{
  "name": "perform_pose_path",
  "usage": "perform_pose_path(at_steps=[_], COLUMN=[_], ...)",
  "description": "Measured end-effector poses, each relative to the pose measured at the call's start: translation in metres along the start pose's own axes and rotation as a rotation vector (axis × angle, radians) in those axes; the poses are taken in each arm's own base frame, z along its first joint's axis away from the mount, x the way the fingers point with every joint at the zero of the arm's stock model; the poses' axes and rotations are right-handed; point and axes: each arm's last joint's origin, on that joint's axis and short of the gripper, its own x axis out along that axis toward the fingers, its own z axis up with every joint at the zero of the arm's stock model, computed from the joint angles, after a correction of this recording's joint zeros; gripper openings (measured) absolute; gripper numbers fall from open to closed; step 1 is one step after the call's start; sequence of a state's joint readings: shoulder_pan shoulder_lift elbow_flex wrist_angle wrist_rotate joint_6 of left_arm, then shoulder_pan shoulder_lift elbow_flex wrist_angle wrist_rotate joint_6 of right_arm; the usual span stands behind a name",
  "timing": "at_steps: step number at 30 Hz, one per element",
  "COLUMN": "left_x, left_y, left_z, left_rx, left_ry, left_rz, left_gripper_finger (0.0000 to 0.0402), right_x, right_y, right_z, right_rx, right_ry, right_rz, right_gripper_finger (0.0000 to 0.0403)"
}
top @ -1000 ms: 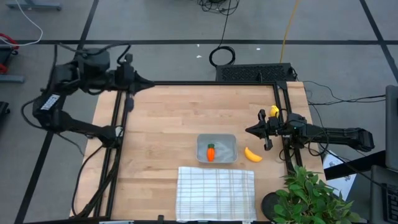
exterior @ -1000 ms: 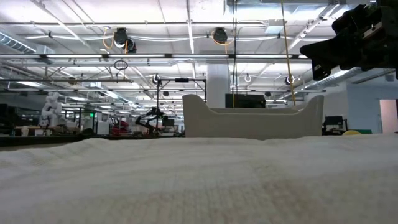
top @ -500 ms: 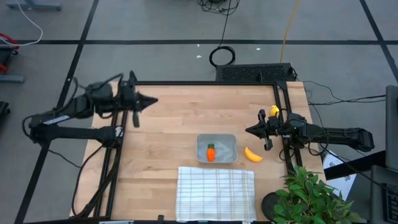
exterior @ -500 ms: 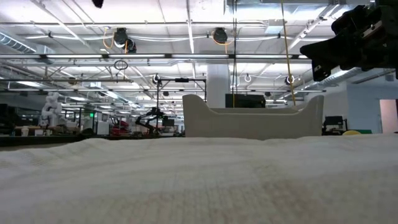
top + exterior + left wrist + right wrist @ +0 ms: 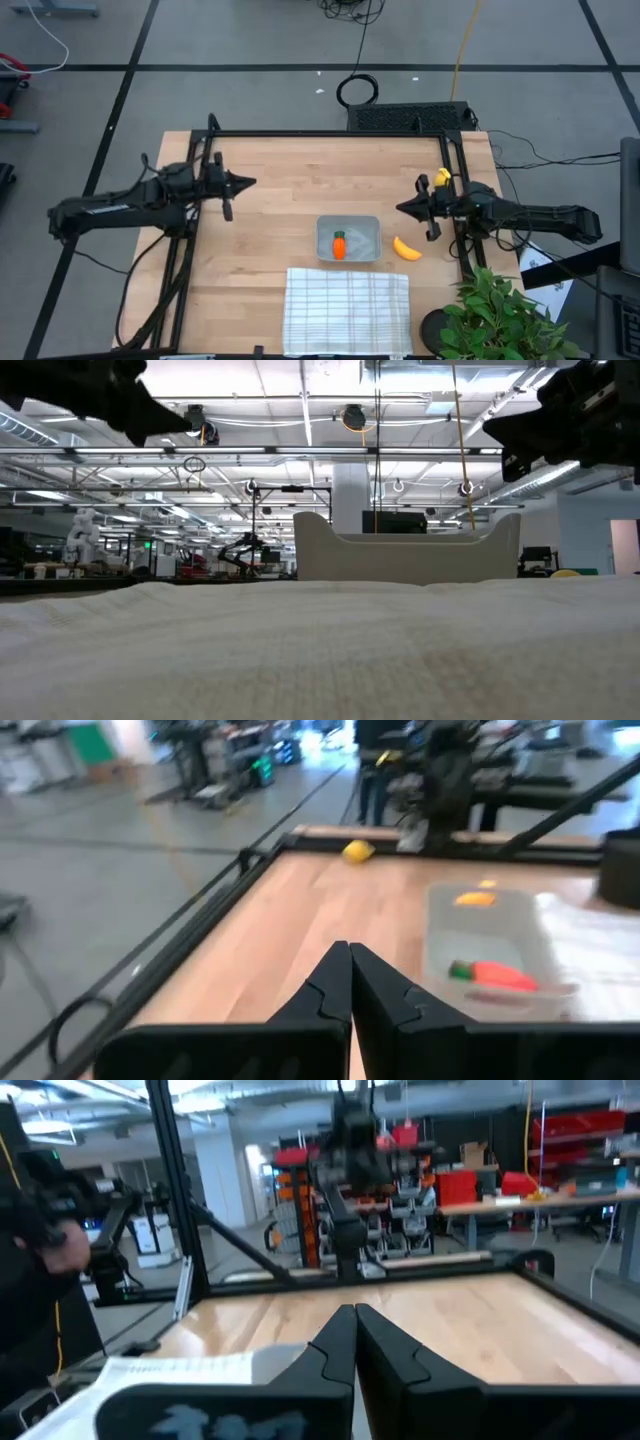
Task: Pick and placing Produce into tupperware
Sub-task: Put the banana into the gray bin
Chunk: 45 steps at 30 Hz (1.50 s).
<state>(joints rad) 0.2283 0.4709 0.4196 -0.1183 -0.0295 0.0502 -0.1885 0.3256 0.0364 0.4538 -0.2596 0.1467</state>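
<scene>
A light wooden table (image 5: 280, 190) stands on grey floor, a white striped cloth (image 5: 347, 310) at lower centre. The translucent tupperware (image 5: 348, 238), centre frame, holds the orange carrot (image 5: 339, 245); the curved yellow banana (image 5: 405, 249) lies just right. The left gripper (image 5: 245, 183) and right gripper (image 5: 402, 209) are both closed, empty.

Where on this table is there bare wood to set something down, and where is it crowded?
Bare wood runs from the left gripper across to the tupperware, and along the far edge. Crowded: the near right, where tupperware with carrot, banana, cloth, plant and right gripper cluster.
</scene>
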Motion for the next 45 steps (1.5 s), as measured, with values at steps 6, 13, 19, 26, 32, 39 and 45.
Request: perform_pose_path(at_steps=[6, 13, 19, 26, 32, 39, 45], left_x=[0.001, 0.002, 0.003, 0.004, 0.004, 0.004, 0.004], left_y=[-0.002, -0.004, -0.005, -0.005, -0.005, -0.005, -0.005], left_z=[-0.024, -0.030, -0.032, -0.032, -0.033, -0.033, -0.033], left_rx=[0.008, 0.061, 0.088, 0.092, 0.090, 0.077, 0.074], left_ry=[0.002, -0.002, 0.019, 0.023, 0.023, 0.024, 0.024], left_rz=[0.012, -0.007, -0.010, -0.010, -0.009, -0.008, -0.008], left_gripper_finger=[0.0000, 0.0000, 0.0012, 0.0021, 0.0021, 0.0021, 0.0021], right_x=[0.000, 0.000, 0.001, 0.013, 0.020, 0.027, 0.033], right_y=[0.001, -0.004, -0.007, -0.008, -0.008, -0.002, 0.009], right_z=[0.004, 0.005, -0.002, 0.018, 0.029, 0.044, 0.059], right_rx=[0.040, 0.064, 0.063, 0.041, 0.053, 0.134, 0.184], right_ry=[-0.043, -0.071, 0.007, 0.134, 0.266, 0.412, 0.508], right_rz=[0.006, -0.163, -0.238, -0.255, -0.271, -0.182, -0.129], right_gripper_finger=[0.0000, 0.0000, 0.0000, 0.0000, 0.0000, 0.0000, 0.0013])
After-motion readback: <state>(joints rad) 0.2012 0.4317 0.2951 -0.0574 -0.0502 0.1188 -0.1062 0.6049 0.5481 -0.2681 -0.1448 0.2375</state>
